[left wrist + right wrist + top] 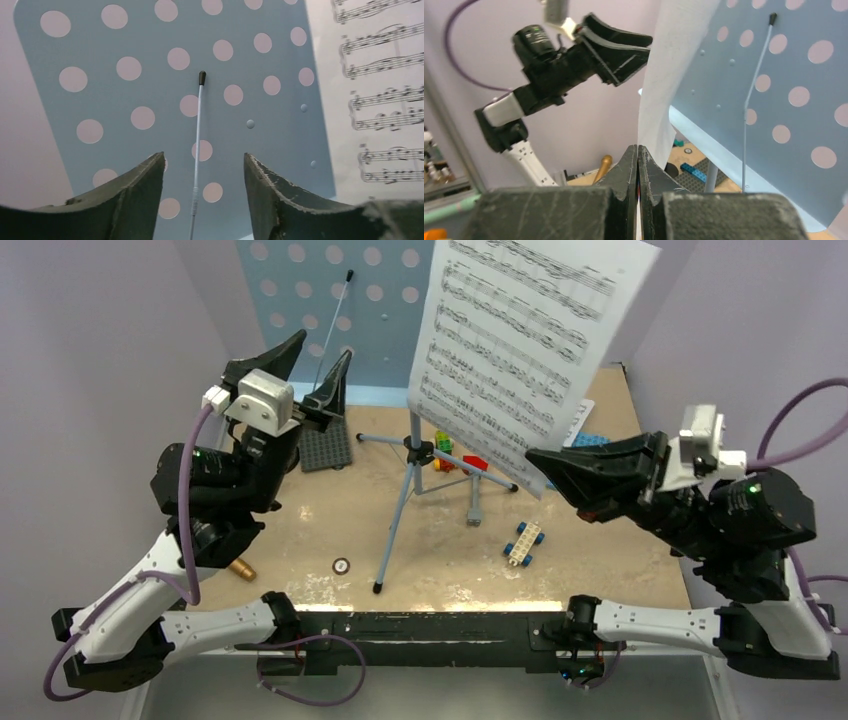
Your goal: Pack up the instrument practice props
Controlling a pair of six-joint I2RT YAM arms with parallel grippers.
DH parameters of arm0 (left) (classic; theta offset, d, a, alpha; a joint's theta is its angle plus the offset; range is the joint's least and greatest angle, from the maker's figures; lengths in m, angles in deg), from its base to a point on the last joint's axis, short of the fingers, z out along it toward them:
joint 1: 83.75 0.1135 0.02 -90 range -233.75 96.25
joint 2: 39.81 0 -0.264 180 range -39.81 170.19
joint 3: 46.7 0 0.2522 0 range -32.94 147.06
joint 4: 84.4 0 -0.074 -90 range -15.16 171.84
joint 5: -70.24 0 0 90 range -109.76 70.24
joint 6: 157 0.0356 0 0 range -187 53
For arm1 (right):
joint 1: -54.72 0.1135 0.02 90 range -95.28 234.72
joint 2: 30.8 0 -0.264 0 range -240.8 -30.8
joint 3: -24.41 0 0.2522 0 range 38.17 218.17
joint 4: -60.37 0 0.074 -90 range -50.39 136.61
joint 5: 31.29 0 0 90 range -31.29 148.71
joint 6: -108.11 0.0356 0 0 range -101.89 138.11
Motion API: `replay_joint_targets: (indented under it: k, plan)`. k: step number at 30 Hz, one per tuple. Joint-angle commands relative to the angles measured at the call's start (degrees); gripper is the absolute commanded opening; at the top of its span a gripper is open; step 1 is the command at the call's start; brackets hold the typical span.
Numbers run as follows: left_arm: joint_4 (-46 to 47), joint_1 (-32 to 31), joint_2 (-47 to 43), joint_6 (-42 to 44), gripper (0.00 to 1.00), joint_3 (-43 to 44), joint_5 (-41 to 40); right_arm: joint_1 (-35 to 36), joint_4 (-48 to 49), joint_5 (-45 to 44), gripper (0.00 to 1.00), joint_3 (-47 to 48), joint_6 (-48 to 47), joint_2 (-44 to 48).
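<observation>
Right wrist view: what has the right gripper [638,150] got?
— Its fingers are pressed fully together on the bottom edge of the sheet of music [669,75]. From the top view, the sheet hangs tilted in the air beside the blue music stand [300,300], not lying against it.
— And the left gripper [204,157]?
— Jaws partly open, nothing between them. It faces the stand's dotted panel. The thin wire [197,135] seen in the gap sits on the panel behind, apart from the fingers.
— So which step?
— I'd say taking the page off the stand, early in the packing. The stand is upright on its tripod, and the gold microphone [240,568] lies on the table by the left arm. Neither is packed.
— Next?
— Probably carrying the page clear and laying it flat. It's floppy and pinched at one edge, so it needs a slow move. I see no box to pack into.
</observation>
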Motion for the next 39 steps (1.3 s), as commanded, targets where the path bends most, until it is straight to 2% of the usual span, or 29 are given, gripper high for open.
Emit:
replay_joint_targets:
  k: [1,2,3,4,8,13,18,24,26,31,35,39]
  plan:
    - [0.1,-0.4,-0.4,-3.5,0.68,1.9,-1.1,-0.1,-2.8,14.8,0.0,-3.7,-5.3,3.0]
    - [-0.2,-0.4,-0.7,-4.4,0.86,2.2,-1.1,0.0,-4.1,17.9,0.0,-4.3,-5.9,3.6]
    - [-0.4,-0.5,-1.2,-5.2,0.96,2.4,-1.2,0.0,-6.0,20.6,0.0,-4.8,-6.3,4.0]
    - [-0.7,-0.5,-1.8,-6.0,0.99,2.5,-1.3,0.0,-7.9,22.9,0.0,-5.5,-7.0,4.3]
    - [-2.3,-0.6,-5.5,-9.0,1.0,2.3,-2.9,0.1,-15.4,24.3,0.0,-10.4,-9.7,5.4]
    - [-2.9,-0.6,-11.8,-9.9,1.0,-1.1,-6.9,0.3,-13.9,18.1,0.0,-26.6,-8.1,10.9]
    - [-3.5,-0.6,-18.0,-12.0,1.0,-5.4,-10.6,0.3,-16.6,3.2,0.0,-34.7,-2.4,12.5]
    - [-6.7,-0.6,-21.0,-16.4,1.0,-7.6,-12.1,-0.7,-24.3,-18.0,0.0,-34.8,7.2,15.3]
    - [-7.2,-0.6,-21.5,-17.9,1.0,-8.3,-12.1,-3.6,-25.6,-20.5,0.0,-34.1,8.4,17.1]
    - [-8.3,-0.6,-21.2,-20.2,1.0,-8.8,-11.5,-16.2,-29.2,-18.9,0.0,-32.3,11.8,16.2]
    - [-8.4,-0.6,-20.8,-22.3,1.0,-8.8,-10.9,-25.3,-24.9,-17.3,0.0,-33.1,13.2,15.3]
    - [-9.2,-0.6,-20.6,-24.1,1.0,-8.7,-10.2,-41.2,-17.1,-8.2,0.0,-32.7,12.3,11.1]
